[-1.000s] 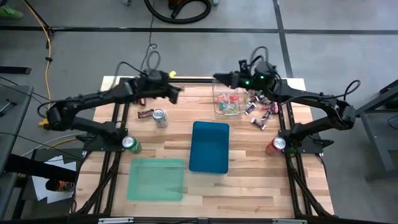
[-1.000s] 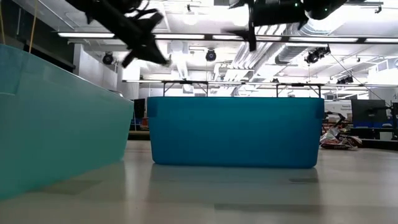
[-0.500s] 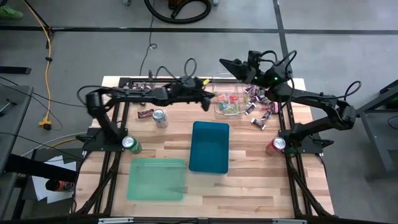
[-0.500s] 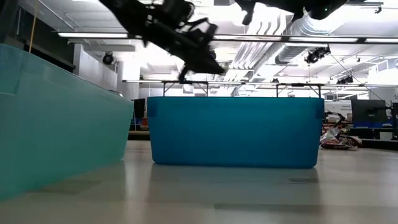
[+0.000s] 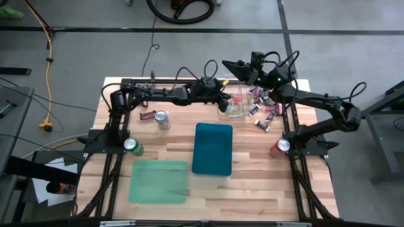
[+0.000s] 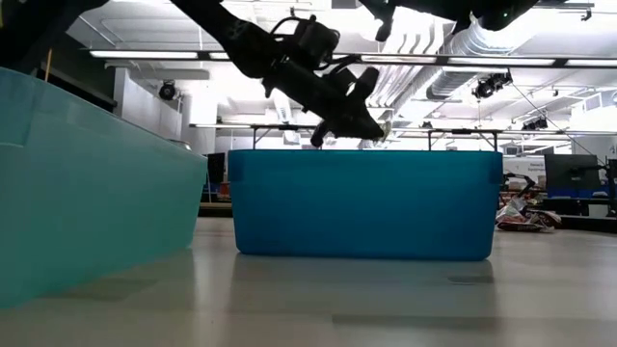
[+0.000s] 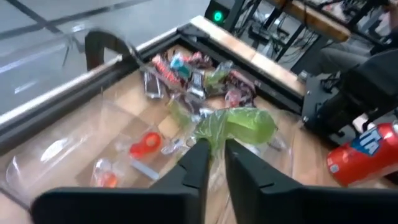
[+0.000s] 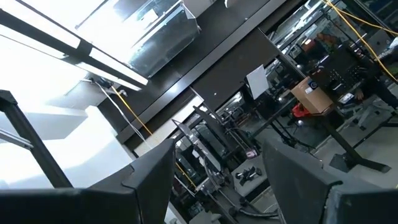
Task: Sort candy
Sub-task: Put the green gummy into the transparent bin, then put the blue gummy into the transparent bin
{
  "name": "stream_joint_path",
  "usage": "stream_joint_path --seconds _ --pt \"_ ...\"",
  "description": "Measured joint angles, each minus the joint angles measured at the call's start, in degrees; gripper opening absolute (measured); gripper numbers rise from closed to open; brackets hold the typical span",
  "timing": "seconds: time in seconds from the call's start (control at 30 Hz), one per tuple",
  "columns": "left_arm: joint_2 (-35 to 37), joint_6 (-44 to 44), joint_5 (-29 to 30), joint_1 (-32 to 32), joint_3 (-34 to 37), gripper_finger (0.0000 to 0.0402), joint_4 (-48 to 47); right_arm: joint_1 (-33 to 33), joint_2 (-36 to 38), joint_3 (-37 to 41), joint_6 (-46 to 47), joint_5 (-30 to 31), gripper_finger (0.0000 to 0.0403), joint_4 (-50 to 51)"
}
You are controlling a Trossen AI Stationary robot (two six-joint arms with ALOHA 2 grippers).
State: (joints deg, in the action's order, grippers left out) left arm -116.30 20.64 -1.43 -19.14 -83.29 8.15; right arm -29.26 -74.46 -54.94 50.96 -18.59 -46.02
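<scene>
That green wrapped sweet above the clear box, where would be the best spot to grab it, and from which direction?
Probably by the crinkled wrapper end, coming from above. The green sweet hangs at the left gripper's fingertips, above the clear box. Its loose wrapper sticks up and is thin enough to pinch. The left gripper already reaches down over it, fingers nearly together around that wrapper.

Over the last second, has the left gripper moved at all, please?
Yes. In the high view the left gripper has swung across from near the table's back-left area to the clear box of candy, right of the silver can, which stayed put.
</scene>
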Motion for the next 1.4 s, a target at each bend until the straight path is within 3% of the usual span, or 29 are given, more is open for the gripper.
stream_joint_path --seconds 0.2,0.4,0.67,0.77,0.83,0.97,1.03,1.13,1.27,1.33,1.4 --pt "-0.01 3.68 -1.57 -0.60 0.00 0.0136 -0.98 -0.02 0.00 0.00 -0.81 1.66 0.0236 -0.07" --pt "-0.01 5.73 -8.10 -1.45 0.00 0.0204 -2.22 -0.02 0.00 0.00 -1.09 1.84 0.0236 -0.07" --pt "0.33 10.44 -20.06 -4.91 0.02 0.0225 -3.68 -1.52 0.00 0.00 -1.26 1.92 0.0236 1.36" --pt "2.99 9.57 -26.50 -7.26 0.08 0.0225 -6.41 -3.17 0.00 0.00 0.02 1.95 0.0236 5.56" --pt "6.44 6.59 -26.97 -9.25 0.07 0.0225 -11.35 -4.71 0.00 0.00 0.50 1.99 0.0236 9.35" --pt "15.62 -1.38 -22.03 -13.71 0.07 0.0225 -21.03 -8.72 0.00 -0.02 0.21 2.63 0.0236 21.52" --pt "20.83 -4.62 -18.44 -15.43 0.07 0.0225 -24.35 -11.06 -0.02 -1.12 1.17 5.94 0.0236 32.43" --pt "28.56 -7.80 -15.12 -17.32 0.04 0.0225 -28.43 -14.62 -0.22 -5.71 -0.74 14.92 0.0236 56.52" --pt "37.60 -9.80 -10.75 -18.43 0.04 0.0225 -32.01 -17.51 -2.36 -14.03 -8.43 33.88 0.0236 86.62" --pt "41.10 -10.57 -9.15 -18.40 0.04 0.0225 -33.16 -19.15 -4.04 -17.28 -10.28 38.45 0.0236 95.01" --pt "43.87 -10.78 -7.71 -18.36 0.04 0.0225 -34.13 -21.41 -6.35 -19.44 -11.96 38.43 0.0236 99.29"
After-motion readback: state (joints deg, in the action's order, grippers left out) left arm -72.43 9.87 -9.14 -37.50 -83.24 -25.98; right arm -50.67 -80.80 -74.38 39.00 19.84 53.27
